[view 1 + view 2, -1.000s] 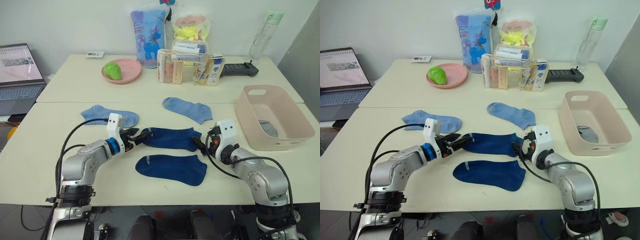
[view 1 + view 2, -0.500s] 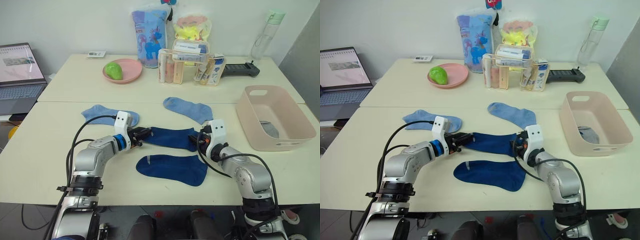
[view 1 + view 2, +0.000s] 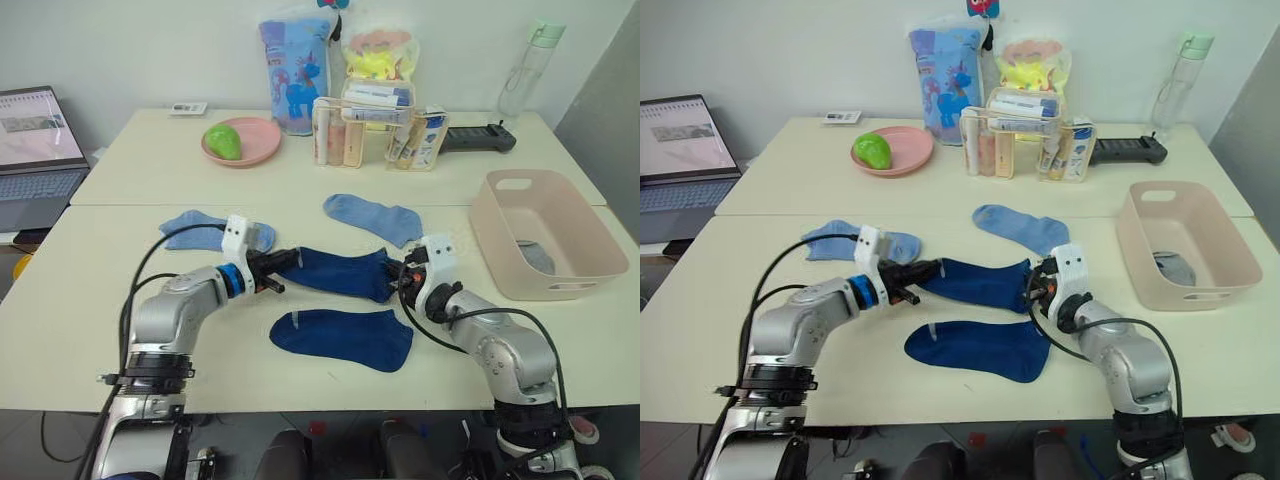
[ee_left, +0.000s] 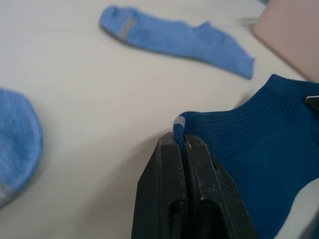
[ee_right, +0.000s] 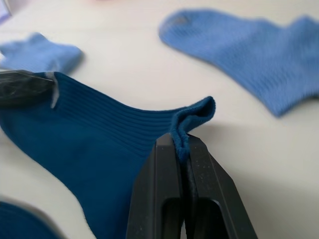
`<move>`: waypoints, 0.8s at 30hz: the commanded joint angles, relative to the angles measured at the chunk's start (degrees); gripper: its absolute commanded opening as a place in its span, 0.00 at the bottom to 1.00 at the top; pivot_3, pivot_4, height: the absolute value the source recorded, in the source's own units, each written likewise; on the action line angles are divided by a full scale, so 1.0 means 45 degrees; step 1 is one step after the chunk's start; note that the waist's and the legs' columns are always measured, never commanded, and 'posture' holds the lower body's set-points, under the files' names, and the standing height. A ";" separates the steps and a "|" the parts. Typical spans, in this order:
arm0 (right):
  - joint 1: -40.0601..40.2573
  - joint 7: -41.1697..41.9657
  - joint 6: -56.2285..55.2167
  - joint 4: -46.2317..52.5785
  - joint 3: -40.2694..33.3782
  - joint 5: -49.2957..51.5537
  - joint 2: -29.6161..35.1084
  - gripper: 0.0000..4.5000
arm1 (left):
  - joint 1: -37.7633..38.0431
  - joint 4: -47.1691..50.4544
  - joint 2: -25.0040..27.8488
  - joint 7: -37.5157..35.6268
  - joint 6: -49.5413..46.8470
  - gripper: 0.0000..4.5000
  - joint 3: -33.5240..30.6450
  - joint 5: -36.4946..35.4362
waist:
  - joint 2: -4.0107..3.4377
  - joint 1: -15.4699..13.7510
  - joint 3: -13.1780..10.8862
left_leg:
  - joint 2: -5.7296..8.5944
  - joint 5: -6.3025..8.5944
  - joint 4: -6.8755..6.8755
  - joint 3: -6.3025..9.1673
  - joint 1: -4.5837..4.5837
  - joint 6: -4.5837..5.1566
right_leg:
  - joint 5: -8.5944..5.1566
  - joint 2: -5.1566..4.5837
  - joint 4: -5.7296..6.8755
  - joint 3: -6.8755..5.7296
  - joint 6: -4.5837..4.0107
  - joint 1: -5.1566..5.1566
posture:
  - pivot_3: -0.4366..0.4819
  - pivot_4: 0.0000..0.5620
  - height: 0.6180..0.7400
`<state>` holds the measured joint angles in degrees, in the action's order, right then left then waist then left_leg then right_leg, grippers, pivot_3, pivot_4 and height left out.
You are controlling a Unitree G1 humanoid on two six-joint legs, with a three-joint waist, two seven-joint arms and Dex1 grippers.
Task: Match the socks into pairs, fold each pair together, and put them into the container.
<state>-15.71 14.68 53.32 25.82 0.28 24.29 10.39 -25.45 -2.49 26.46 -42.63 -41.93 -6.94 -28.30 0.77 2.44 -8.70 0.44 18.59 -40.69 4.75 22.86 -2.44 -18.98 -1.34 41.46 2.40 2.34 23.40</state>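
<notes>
A dark navy sock (image 3: 335,273) lies stretched across the middle of the near table. My left gripper (image 3: 283,262) is shut on its left end (image 4: 178,123). My right gripper (image 3: 402,281) is shut on a pinched fold at its right end (image 5: 192,117). The second navy sock (image 3: 340,338) lies flat just in front of it. One light blue sock (image 3: 375,218) lies behind the held sock. Another light blue sock (image 3: 195,230) lies behind my left forearm. The pale pink container (image 3: 590,240) stands at the right with a grey sock (image 3: 535,258) inside.
On the far table stand a pink plate (image 3: 262,142) with a green fruit, a clear organiser (image 3: 378,130) of tubes, two printed bags, a bottle (image 3: 525,70) and a black device (image 3: 480,138). A laptop (image 3: 35,150) sits at the far left.
Both grippers were open at the navy sock's ends and have closed, each pinching one end. The sock's ends now stand slightly lifted in the fingers.
</notes>
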 commanded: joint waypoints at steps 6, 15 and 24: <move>0.1760 0.0886 0.3388 0.5199 -0.2205 0.4758 0.1420 0.01 | 0.1904 0.4664 0.1629 -0.0552 -0.3787 0.00 -0.2147 -0.4397 | -0.0003 -0.0016 -0.0002 | -0.0002 0.0021 0.0006 0.0042 0.0009 0.0036 | 0.0000 -0.0002 -0.0040 -0.0004 0.0000 -0.0022 | 0.48 0.27 0.69; 0.3871 0.0574 0.3518 0.6084 -0.1665 0.5202 0.3317 0.01 | 0.5139 0.6464 0.1985 -0.0063 -0.3019 0.00 -0.1353 -0.3957 | -0.0005 -0.0055 -0.0001 | -0.0002 0.0027 0.0047 0.0038 -0.0042 0.0046 | 0.0002 -0.0002 -0.0070 -0.0001 -0.0004 -0.0069 | 0.48 0.27 0.69; 0.3605 0.0127 0.2118 0.4825 -0.0072 0.3334 0.3641 0.01 | 0.5808 0.5566 0.0862 0.0571 -0.0549 0.00 -0.0022 -0.1979 | -0.0001 -0.0127 0.0000 | -0.0002 0.0025 0.0053 0.0022 -0.0037 0.0043 | 0.0002 -0.0001 -0.0083 0.0006 -0.0004 -0.0064 | 0.48 0.27 0.69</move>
<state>1.14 15.26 64.87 46.94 -0.10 40.01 26.50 0.31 22.03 29.56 -39.56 -46.41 -6.60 -37.95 0.77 1.87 -8.70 0.42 18.71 -40.45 4.85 22.69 -2.24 -18.97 -1.34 41.09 2.42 2.32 23.11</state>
